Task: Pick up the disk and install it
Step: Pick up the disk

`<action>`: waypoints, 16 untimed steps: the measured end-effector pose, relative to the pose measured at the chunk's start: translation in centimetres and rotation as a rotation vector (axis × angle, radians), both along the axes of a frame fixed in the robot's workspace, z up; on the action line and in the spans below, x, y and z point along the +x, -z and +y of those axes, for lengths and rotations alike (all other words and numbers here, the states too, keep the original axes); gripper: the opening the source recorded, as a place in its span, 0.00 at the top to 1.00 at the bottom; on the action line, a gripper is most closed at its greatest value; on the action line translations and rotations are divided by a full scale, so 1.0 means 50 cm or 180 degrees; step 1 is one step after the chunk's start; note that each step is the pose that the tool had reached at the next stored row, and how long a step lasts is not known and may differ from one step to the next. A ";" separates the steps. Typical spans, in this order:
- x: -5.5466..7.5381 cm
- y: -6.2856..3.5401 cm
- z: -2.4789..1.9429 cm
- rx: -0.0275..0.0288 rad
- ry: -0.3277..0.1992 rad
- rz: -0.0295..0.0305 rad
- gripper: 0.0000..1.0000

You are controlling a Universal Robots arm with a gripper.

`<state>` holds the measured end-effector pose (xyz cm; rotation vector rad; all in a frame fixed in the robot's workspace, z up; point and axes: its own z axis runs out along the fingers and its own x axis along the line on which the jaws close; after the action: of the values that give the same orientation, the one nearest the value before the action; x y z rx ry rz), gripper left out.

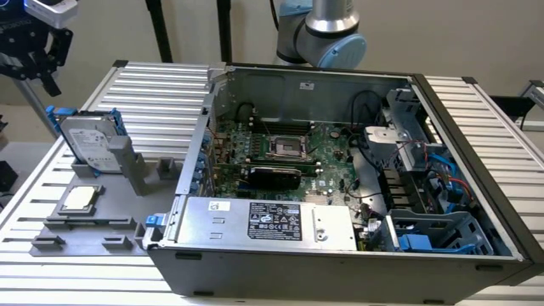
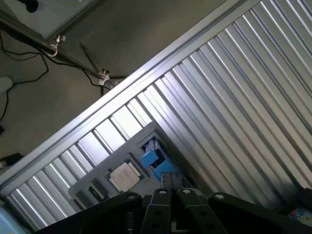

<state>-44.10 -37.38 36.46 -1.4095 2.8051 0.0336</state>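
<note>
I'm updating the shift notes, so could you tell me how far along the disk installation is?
Done: nothing shows as done. The disk stands upright in its grey holder beside the open computer case. In hand: the gripper is shut and empty, hanging above the holder, apart from the disk. Left: picking up the disk and fitting it into the case.

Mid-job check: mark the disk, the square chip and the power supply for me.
disk (image 1: pixel 88 143): exterior view, on its white label face.
square chip (image 1: pixel 79 199): exterior view, centre of its silver lid.
power supply (image 1: pixel 274 220): exterior view, on its black-and-white label.
</note>
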 end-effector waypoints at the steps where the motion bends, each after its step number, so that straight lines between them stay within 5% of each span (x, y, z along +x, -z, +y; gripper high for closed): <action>1: 0.000 0.000 0.0000 0.0000 -0.0059 0.0000 0.89; 16: 0.000 0.003 -0.0001 0.0000 -0.0927 0.0000 0.89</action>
<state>-44.10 -37.38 36.32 -1.8034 2.5734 0.0337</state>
